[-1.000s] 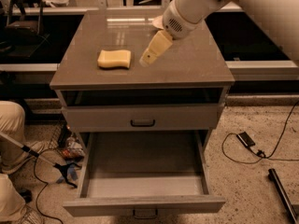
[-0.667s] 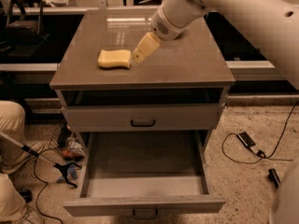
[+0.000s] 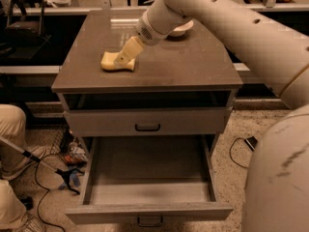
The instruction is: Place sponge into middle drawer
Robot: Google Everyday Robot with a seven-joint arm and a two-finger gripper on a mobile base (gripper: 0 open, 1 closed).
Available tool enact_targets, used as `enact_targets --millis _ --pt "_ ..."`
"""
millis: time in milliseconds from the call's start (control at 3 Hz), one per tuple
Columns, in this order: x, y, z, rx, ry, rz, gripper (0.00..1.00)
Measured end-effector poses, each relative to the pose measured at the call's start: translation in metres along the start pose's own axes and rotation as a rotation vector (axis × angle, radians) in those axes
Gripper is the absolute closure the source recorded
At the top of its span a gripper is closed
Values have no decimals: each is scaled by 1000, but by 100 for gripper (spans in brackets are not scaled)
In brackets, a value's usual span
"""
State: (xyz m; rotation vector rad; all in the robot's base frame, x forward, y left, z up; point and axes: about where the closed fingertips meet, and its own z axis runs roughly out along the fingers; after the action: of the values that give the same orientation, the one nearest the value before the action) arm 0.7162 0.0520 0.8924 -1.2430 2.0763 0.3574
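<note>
The pale yellow sponge [image 3: 114, 62] lies on the left part of the cabinet's brown top [image 3: 193, 66]. My gripper [image 3: 124, 55] hangs from the big white arm, directly over the sponge's right end and still a little way above it. The middle drawer [image 3: 149, 190] is pulled wide open below, showing its flat grey floor, side walls and thick front lip.
A shut drawer front with a dark loop handle [image 3: 147, 127] sits above the open drawer. A round white bowl [image 3: 179, 30] stands at the back of the top, partly behind the arm. A person's legs [image 3: 12, 144] and cables [image 3: 53, 173] are on the floor at left.
My gripper has moved left and down across the top, from beside the sponge to right over its right end. The sponge has stayed put.
</note>
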Motion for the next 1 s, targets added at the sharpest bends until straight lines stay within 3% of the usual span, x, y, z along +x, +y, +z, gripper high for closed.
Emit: enact_targets --millis 667,1000 --pt "-26 8 43 -58 -43 20 0" --pt "-31 9 63 -64 -25 16 0"
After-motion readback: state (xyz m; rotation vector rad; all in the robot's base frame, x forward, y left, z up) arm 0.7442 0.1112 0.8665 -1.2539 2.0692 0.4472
